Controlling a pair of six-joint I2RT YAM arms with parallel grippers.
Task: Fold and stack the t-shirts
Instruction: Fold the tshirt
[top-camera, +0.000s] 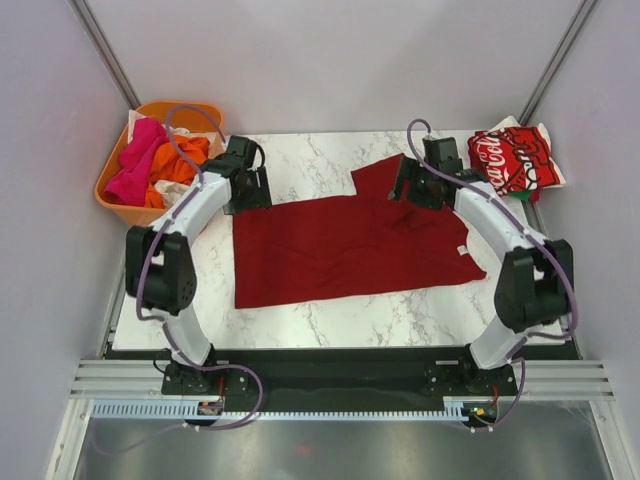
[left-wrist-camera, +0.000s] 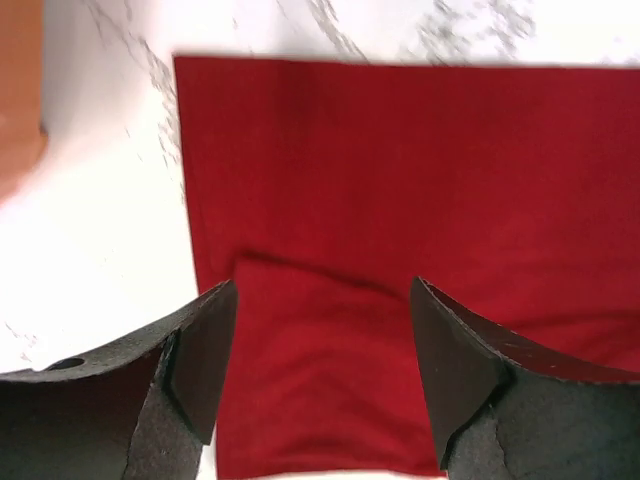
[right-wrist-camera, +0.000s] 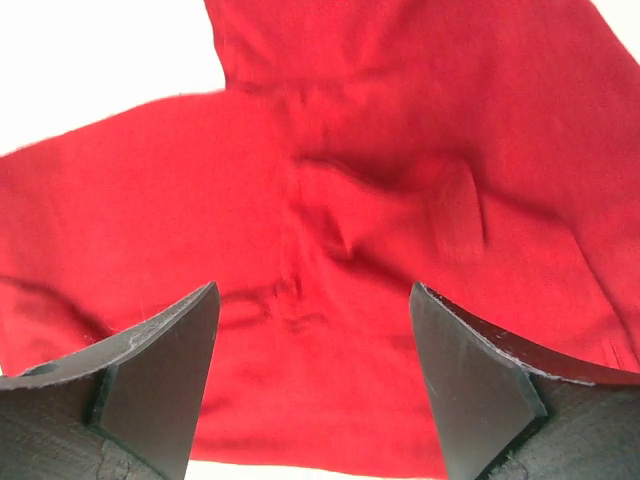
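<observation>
Dark-red tee (top-camera: 350, 245) lies spread mid-desk (top-camera: 300, 322). Light, limp cloth, will sag and crease; best pinched at corners.
Left claw (left-wrist-camera: 320, 300): apart, empty, over tee's far-left corner.
Right claw (right-wrist-camera: 315, 300): apart, empty, over rumpled far-right sleeve (top-camera: 385, 175).
Folded Coca-Cola tee (top-camera: 510, 160): far-right corner.
Pink and orange tees (top-camera: 150, 165): in tub (top-camera: 118, 205), far-left corner.

Spread t-shirt (top-camera: 350, 245) on the table (top-camera: 330, 315) centre; folded t-shirt (top-camera: 512, 160) far right; tub (top-camera: 118, 208) holding heaped t-shirts (top-camera: 150, 165) far left
</observation>
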